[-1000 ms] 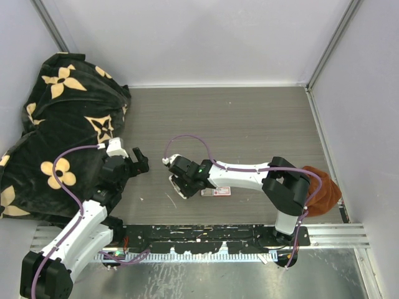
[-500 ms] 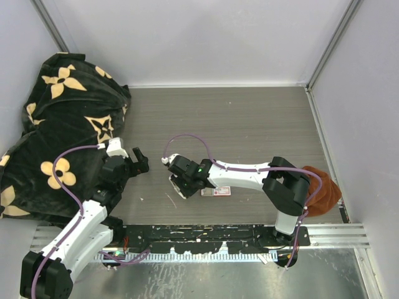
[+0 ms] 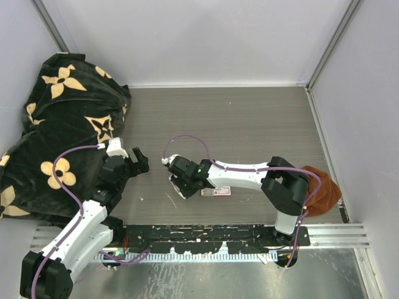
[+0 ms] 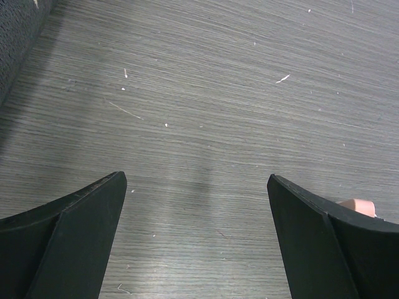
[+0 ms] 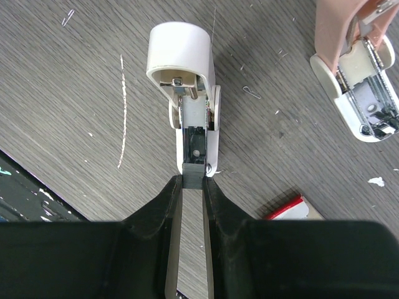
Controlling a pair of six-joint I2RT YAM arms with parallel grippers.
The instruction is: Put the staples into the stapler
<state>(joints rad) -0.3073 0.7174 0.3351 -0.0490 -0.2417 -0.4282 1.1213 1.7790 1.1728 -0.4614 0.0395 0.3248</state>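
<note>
Nothing has visibly moved since a second ago; both arms sit as they were. The staple strip (image 5: 194, 177), which seems to be a short grey piece, is pinched between the narrow tips of the right claw (image 5: 192, 184). Its front end is at the mouth of the open white stapler (image 5: 187, 75), straight ahead of the claw. Strip and stapler share one long axis running away from the claw, with the stapler's rounded hinge end farthest. The red-and-white staple box (image 5: 288, 208) lies just right of the fingers, and a second stapler (image 5: 361, 93) sits further ahead and right. The left claw (image 4: 197, 187) gapes wide above the counter (image 4: 206, 81). Nothing braces the stapler, so a push may slide it away, or skew the strip against the channel wall and jam it.
</note>
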